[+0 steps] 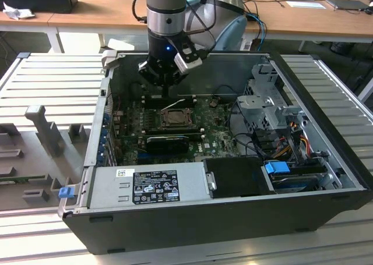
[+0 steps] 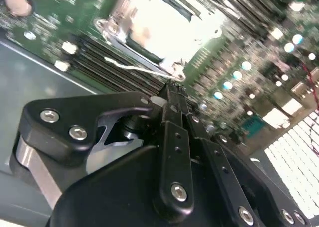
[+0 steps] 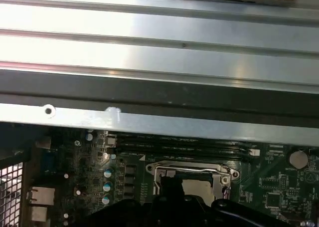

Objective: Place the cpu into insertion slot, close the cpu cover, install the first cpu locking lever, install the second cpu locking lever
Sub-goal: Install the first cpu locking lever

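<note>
My claw (image 2: 172, 91) is pressed together, tips just beside the hooked end of the thin lever (image 2: 139, 69); the cover (image 3: 192, 166) lies flat.

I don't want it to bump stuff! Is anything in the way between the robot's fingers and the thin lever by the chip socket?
Nothing visible is in the way. In the second wrist view the gripper, fingers shut, is right at the end of the thin lever, beside the cpu cover.
</note>
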Tool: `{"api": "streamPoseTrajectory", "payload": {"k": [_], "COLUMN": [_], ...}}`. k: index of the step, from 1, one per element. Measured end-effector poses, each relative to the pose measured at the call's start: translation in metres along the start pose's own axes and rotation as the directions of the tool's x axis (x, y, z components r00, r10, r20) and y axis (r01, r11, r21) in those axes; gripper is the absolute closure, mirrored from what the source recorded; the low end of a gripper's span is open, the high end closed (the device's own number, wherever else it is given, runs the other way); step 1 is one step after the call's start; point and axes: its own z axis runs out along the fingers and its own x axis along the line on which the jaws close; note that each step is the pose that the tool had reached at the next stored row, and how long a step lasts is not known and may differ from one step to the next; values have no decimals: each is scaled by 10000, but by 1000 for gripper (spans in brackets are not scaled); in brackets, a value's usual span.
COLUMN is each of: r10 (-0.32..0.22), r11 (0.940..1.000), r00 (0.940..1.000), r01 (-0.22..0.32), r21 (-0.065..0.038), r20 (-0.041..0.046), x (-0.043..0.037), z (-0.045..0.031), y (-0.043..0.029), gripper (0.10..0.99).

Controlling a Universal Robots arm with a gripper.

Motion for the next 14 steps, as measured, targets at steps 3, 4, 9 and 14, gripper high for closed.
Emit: {"api": "streamPoseTrajectory", "payload": {"k": [3,4,9,14], "r10": [2,23,34,35], "r11": [9984,9975,9969,9945], "r00": [10000,10000,10000,10000], "r01": [1,-19,-29,-26], "r21": [-567,-707,-783,-1046], "r20": [42,54,57,78], "x": [-72,-80,-119,-168], "z": [3,19,172,208], "y": [-5,-7,-23,-26], "gripper": [980,980,980,980]}}
